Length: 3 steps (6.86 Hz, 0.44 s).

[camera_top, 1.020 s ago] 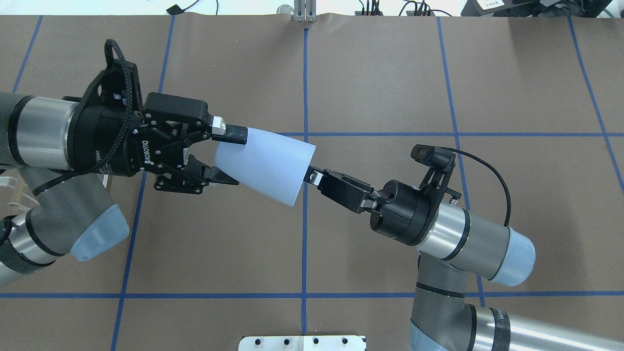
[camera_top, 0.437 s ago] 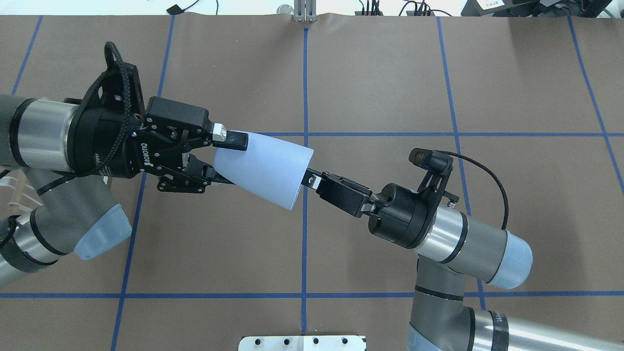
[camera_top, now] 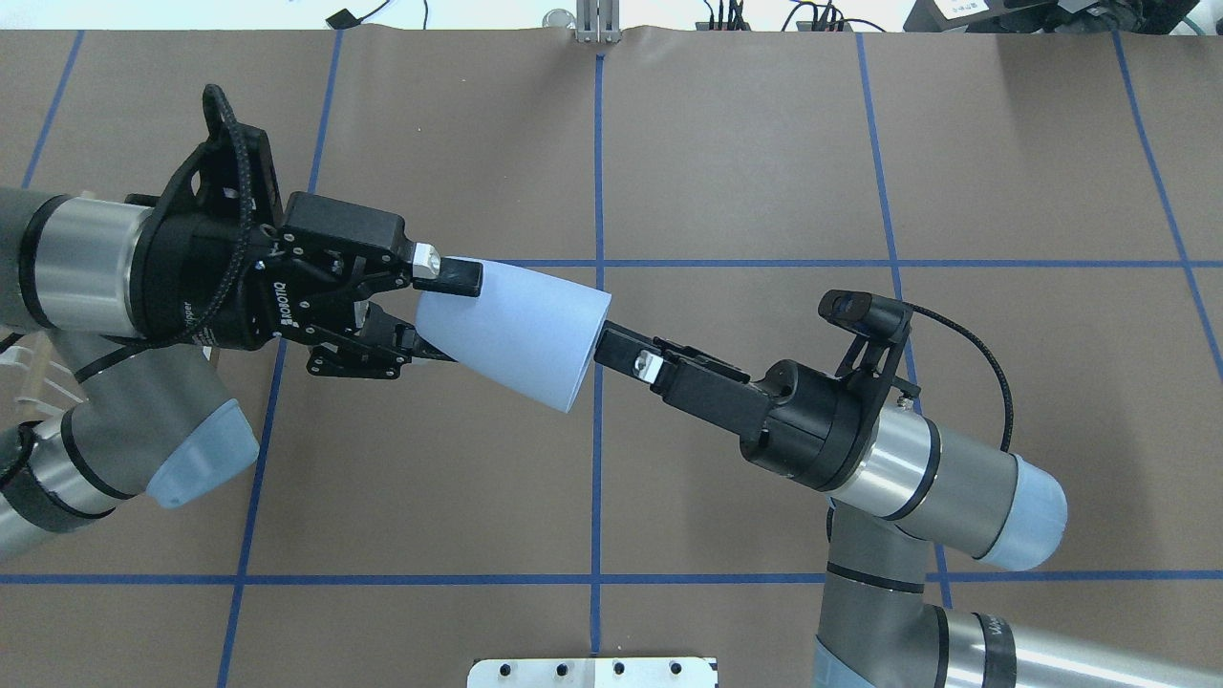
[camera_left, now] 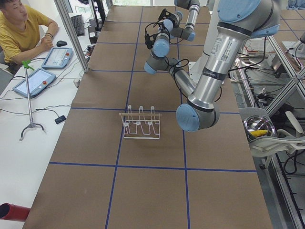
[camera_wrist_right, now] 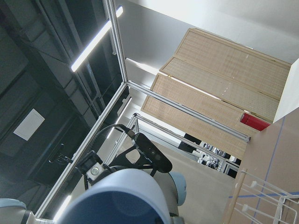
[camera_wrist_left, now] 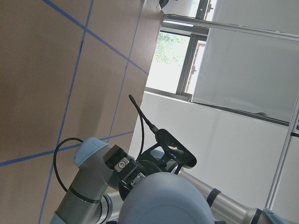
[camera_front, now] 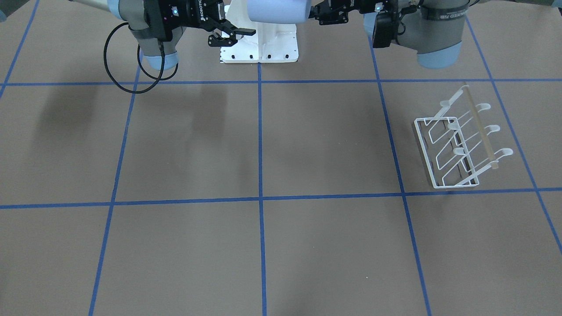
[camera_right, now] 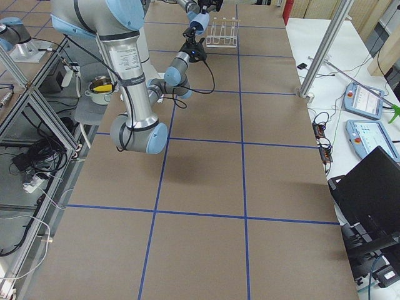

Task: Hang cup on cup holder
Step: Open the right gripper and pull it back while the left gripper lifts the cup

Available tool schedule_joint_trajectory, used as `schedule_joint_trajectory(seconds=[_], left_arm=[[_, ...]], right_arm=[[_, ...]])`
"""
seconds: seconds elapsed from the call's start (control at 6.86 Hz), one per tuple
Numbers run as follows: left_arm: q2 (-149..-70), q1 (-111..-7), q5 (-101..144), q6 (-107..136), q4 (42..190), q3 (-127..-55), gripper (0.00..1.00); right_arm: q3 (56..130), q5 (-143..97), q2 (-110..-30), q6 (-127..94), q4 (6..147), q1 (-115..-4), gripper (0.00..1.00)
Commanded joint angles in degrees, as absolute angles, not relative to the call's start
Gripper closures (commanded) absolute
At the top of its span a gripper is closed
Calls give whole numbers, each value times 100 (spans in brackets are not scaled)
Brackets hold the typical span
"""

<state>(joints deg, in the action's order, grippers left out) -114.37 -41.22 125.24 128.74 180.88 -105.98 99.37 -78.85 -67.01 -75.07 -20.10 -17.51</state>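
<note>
The light blue cup [camera_top: 521,330] lies level in the air between my two arms, also in the front view [camera_front: 276,11]. My left gripper [camera_top: 447,315] is shut on its narrow base end. My right gripper [camera_top: 611,344] sits at the wide rim; in the front view [camera_front: 243,36] its fingers stand spread and apart from the cup wall. Both wrist views show the cup close up [camera_wrist_left: 163,198] [camera_wrist_right: 117,196]. The white wire cup holder [camera_front: 461,140] with its tan rod stands on the table on my left side, under the left arm [camera_left: 142,125].
The white robot base plate [camera_front: 259,44] is at my edge of the table. An operator [camera_left: 21,28] sits at a side desk with tablets [camera_left: 35,80]. A metal bowl [camera_left: 259,128] sits off the table behind me.
My left gripper's fingers have closed in on the cup's narrow end. My right gripper has opened its fingers and its wrist has drawn back a little to the right.
</note>
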Motion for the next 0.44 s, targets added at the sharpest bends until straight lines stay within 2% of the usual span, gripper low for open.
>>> schedule_joint_trajectory(seconds=[0.0,0.29], left_arm=[[-11408,-4148,12516,12867,18097,-10608,100],[-11417,-4419,12516,12832,18114,-10661,100]], right_arm=[[10247,-7954,-7196,-7602,-2012,-1793,0],[10231,-8425,-7714,-8189,-1829,-2535,0]])
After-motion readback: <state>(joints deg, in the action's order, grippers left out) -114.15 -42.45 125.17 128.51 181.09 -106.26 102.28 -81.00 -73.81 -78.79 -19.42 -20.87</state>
